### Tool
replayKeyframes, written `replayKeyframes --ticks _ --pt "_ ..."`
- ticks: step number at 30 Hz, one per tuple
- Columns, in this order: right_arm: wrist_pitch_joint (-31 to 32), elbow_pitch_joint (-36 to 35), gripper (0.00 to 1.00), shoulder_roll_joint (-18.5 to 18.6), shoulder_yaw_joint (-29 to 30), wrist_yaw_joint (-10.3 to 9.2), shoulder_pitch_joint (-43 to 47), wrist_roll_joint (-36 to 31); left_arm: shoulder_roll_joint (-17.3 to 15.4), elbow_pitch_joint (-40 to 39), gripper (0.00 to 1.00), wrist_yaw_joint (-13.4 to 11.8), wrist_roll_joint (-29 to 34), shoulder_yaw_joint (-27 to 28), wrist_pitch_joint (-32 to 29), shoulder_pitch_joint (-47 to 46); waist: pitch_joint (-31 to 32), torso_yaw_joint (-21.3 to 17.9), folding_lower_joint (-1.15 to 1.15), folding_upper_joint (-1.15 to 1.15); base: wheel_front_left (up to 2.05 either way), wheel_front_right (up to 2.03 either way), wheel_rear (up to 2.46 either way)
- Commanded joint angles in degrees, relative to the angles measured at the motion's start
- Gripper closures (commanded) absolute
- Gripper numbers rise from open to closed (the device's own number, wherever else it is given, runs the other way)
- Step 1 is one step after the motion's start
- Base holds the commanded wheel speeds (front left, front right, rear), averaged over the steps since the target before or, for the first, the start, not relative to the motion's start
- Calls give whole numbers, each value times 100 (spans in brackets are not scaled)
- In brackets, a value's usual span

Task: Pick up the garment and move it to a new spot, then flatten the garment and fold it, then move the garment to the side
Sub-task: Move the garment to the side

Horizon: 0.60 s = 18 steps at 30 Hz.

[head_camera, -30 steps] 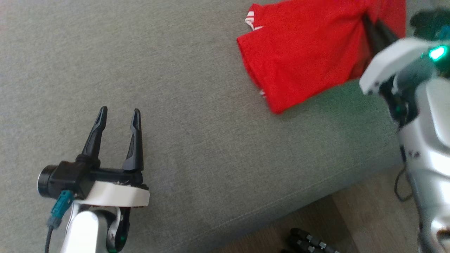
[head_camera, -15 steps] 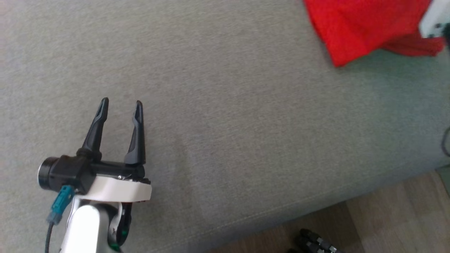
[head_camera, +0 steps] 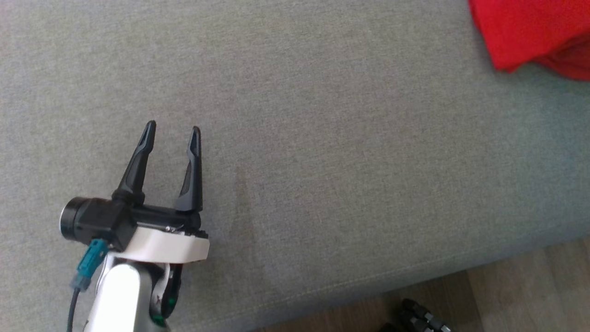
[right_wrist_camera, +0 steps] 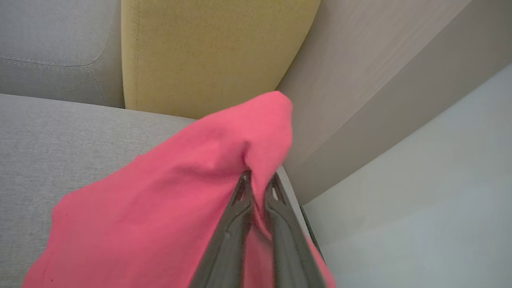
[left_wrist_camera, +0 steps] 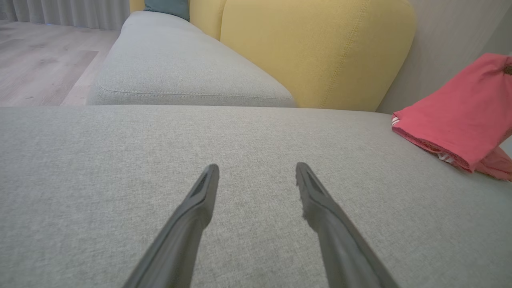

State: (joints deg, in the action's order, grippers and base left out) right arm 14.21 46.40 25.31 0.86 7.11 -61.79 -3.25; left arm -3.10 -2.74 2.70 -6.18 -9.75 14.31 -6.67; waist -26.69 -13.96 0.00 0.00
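Grey sofa seat [head_camera: 322, 161]: right pincer [right_wrist_camera: 260, 178] pinches the red garment [right_wrist_camera: 160, 208] just below the yellow back cushion [right_wrist_camera: 200, 52]; left pincer [head_camera: 173, 127] spread, farther out from that cushion

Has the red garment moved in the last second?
Yes: the garment went rightward and away from the cushion's front edge, held by the right gripper.

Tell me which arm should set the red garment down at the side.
Right. The right gripper is shut on the garment, while the left gripper hangs open over the sofa cushion, well apart from it.
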Motion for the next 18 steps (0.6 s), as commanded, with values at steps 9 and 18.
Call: replayKeyframes --ticks 9,18 --pt "-55 -38 100 332 26 37 -202 -213 10 -155 0 -27 -13 75 69 -95 -4 28 0 0 0 0 0" --pt "-120 10 0 107 106 37 -146 -433 13 -70 0 -12 3 42 69 -76 43 13 0 0 0 0 0"
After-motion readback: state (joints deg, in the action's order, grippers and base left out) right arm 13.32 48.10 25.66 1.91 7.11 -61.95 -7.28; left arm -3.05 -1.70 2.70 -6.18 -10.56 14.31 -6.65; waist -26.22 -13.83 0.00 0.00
